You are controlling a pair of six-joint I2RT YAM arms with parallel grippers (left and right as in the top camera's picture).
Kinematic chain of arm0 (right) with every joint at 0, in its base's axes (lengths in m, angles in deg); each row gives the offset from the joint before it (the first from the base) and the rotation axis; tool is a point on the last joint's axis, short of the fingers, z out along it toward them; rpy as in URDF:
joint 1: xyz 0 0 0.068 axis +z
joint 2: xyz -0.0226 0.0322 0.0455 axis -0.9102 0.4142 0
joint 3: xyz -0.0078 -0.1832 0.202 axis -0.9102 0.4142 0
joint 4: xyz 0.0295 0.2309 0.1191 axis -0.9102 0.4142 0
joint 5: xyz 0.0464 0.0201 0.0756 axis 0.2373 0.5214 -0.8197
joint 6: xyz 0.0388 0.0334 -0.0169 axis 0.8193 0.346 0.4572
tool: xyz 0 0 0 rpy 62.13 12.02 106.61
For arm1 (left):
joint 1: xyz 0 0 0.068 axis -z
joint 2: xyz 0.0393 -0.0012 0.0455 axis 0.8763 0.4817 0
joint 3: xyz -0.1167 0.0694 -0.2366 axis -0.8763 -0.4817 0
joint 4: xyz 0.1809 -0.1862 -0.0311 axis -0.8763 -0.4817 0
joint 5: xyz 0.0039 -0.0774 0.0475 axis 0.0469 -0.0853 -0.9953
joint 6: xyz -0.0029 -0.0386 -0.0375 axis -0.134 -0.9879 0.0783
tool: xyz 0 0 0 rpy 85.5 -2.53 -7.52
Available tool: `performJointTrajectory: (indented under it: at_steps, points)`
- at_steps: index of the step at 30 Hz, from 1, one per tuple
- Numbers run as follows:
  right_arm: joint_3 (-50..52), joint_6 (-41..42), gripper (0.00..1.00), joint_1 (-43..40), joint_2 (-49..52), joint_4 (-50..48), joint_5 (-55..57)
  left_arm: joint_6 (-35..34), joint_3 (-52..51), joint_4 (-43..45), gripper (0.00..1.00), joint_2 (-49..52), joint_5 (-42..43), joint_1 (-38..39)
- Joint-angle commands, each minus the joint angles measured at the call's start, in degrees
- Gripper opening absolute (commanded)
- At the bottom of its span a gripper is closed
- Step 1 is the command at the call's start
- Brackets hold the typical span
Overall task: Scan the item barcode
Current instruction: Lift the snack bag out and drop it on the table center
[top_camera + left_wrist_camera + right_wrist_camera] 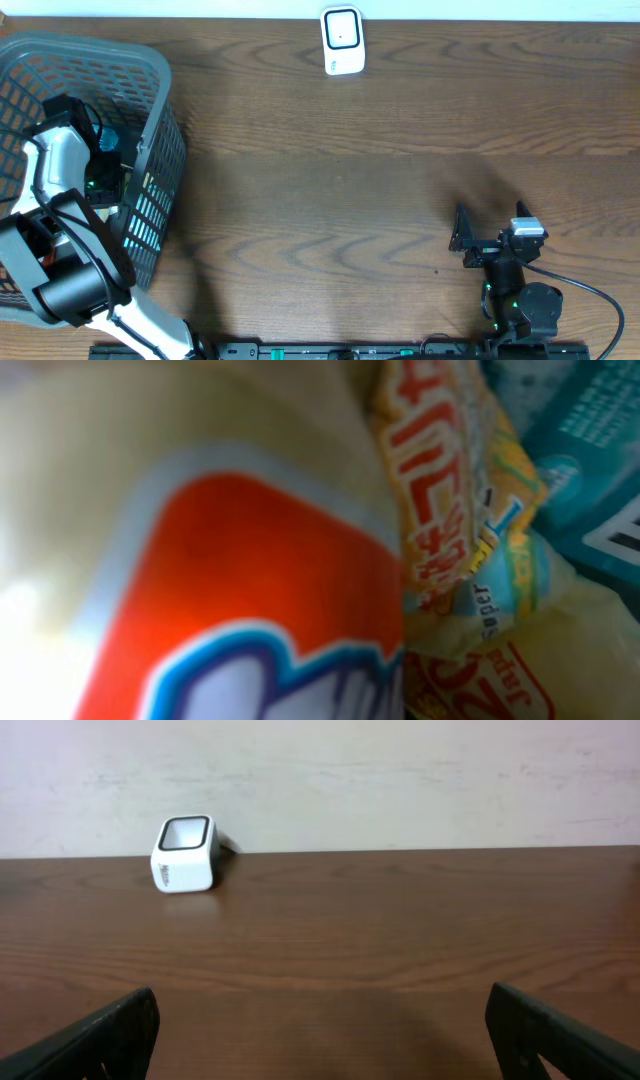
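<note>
The left jaws are together, but they are out of sight. Their own camera is filled by a blurred cream packet [200, 560] with a red patch edged in blue and white, pressed up against the lens. I cannot tell whether the jaws pinch that packet or have met on nothing. Just beside it lie a yellow packet [440, 510] with red lettering and a teal packet [590, 440]. The teal one has a white patch with dark lines at its edge, possibly a barcode, but it is too blurred to be sure. All of these sit inside the grey basket [160, 200] at the left end of the tabletop [330, 200], and the left arm [48, 165] reaches down into it.

The right jaws stand wide apart and hold nothing, with one dark finger [105, 1035] at each lower corner of their view. The right arm [515, 270] waits near the front edge, well apart from the basket. The white scanner [342, 40] stands at the far edge, its window tilted up.

This looks like the pick-up step, taking one item from the basket. The next move calls for a slow lift to check that a packet comes up with the jaws. The packet then has to travel across to the scanner and be turned so that its barcode faces the window. A soft, slippery bag could slide free or drag a neighbour along.
</note>
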Motion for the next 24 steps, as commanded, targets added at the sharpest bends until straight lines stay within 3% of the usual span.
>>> performJointTrajectory:
  at_steps: [1, 7, 14, 21, 24]
  points:
    - [0.1, -0.1, 0.99, -0.3, -0.1, 0.2, 0.1, 7.1, -1.1, 0.4, 0.07, -0.4, -3.2, -0.6]
    - [0.1, -0.1, 0.99, -0.3, -0.1, 0.2, 0.1, 9.7, -1.0, 0.6, 0.07, -11.6, -3.2, -0.7]
    - [0.1, -0.1, 0.99, -0.3, -0.1, 0.2, 0.1, 9.7, -1.0, 3.7, 0.07, -32.6, 1.2, -0.7]
    - [0.1, -0.1, 0.99, -0.3, -0.1, 0.2, 0.1, 9.4, -1.0, 19.5, 0.07, -49.7, 31.6, 2.1]
    - [0.1, -0.1, 0.99, -0.3, -0.1, 0.2, 0.1, 8.6, -1.0, 20.8, 0.07, -52.7, 33.6, 8.8]
